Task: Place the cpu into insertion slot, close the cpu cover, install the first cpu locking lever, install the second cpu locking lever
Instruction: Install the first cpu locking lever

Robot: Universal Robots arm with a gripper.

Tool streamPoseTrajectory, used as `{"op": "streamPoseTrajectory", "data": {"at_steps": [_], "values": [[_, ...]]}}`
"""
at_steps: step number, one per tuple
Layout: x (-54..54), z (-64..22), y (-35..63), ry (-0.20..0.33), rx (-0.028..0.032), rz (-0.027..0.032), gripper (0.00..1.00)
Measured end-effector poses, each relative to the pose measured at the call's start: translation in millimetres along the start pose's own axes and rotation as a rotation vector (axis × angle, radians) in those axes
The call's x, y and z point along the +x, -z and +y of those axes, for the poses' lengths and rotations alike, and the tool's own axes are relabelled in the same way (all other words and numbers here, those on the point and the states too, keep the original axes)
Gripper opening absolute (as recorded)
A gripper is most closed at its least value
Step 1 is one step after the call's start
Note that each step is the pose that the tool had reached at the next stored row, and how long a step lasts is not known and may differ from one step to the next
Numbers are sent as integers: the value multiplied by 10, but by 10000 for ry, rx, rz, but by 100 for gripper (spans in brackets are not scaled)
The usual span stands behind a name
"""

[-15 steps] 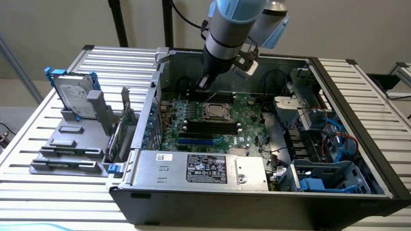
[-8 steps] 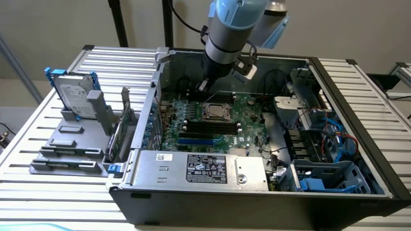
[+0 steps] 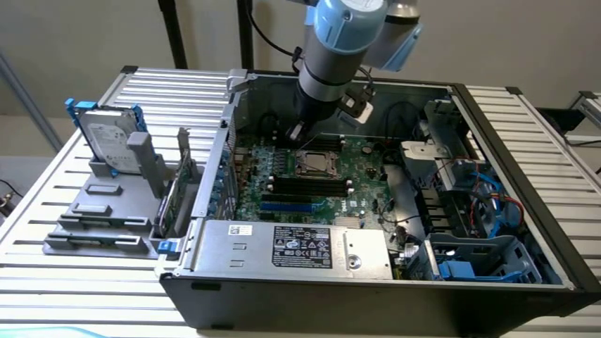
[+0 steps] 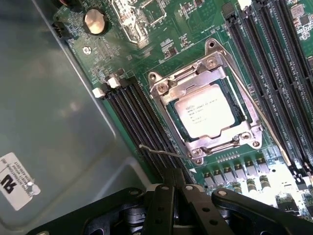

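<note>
The cpu point(image 4: 205, 114) lies flat in the insertion slot point(image 4: 177, 123) on the green board, its pale metal top showing. The silver cpu cover point(image 4: 187, 84) is down around it as a frame. One thin wire lever point(image 4: 161, 152) sticks out sideways from the socket's corner over the black memory slots. A second wire lever point(image 4: 266, 125) runs along the socket's other side. My gripper point(image 4: 175, 185) is shut with nothing between its fingers, its tips close to the first lever's free end. In the exterior view the gripper point(image 3: 295, 135) hangs just behind the socket point(image 3: 313, 166).
Long black memory slots point(image 4: 137, 115) flank the socket on both sides. The grey case wall point(image 4: 44, 122) stands close beside the gripper. A power supply point(image 3: 291, 246) fills the case's front, drive cages point(image 3: 479, 257) the exterior view's right. A hard drive point(image 3: 108, 141) stands outside on the slatted table.
</note>
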State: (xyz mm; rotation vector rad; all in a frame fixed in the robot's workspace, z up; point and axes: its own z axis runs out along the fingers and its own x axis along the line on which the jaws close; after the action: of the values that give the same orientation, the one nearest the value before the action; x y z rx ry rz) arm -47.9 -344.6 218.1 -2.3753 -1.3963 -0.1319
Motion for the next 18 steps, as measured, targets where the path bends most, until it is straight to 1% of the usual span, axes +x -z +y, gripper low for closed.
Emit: {"op": "streamPoseTrajectory", "data": {"at_steps": [5, 8, 11, 14, 18], "values": [[-24, 13, -76, -8, -37, -59, 11], [-31, 7, -106, -10, -53, -83, 11], [-22, 0, -123, -14, -72, -116, 11], [-13, -2, -137, -15, -80, -128, 11], [-14, -1, -143, -20, -98, -161, 11]]}}
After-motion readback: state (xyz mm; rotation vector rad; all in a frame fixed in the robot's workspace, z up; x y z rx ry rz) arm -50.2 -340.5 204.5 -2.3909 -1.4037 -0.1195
